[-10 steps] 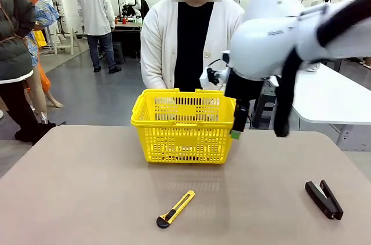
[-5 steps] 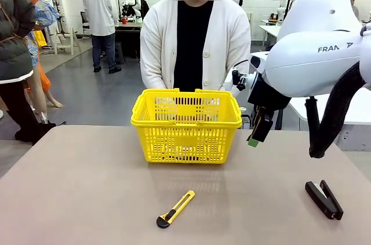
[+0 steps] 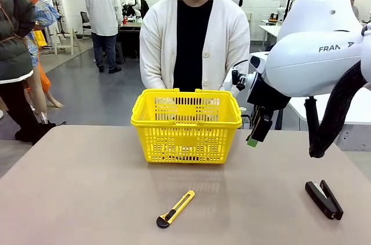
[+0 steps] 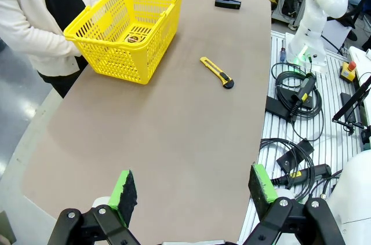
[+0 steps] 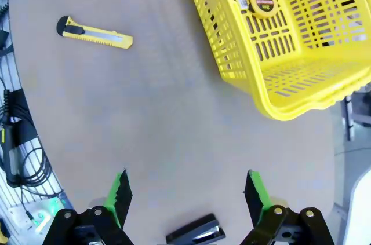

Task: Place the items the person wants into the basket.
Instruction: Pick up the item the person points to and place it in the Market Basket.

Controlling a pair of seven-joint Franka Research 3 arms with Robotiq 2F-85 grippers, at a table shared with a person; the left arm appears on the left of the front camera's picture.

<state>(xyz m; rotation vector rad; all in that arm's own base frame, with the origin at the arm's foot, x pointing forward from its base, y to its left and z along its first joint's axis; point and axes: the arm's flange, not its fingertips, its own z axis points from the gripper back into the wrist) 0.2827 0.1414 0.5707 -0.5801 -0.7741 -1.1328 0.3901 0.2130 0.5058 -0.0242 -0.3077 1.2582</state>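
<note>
The yellow basket [image 3: 185, 126] stands on the worktop [image 3: 87, 198] at the centre of the front view, just before the person [image 3: 194, 45] in a white cardigan. In the right wrist view a tape measure [image 5: 259, 2] lies inside the basket, at the upper right of the frame. The right end effector [image 3: 256, 132] hangs just right of the basket, its fingers apart and empty. The left end effector [image 4: 194, 190], also spread wide and empty, sits at the bottom of its own view. A utility knife [image 3: 175, 208] lies lower centre and a stapler [image 3: 324, 199] lower right.
</note>
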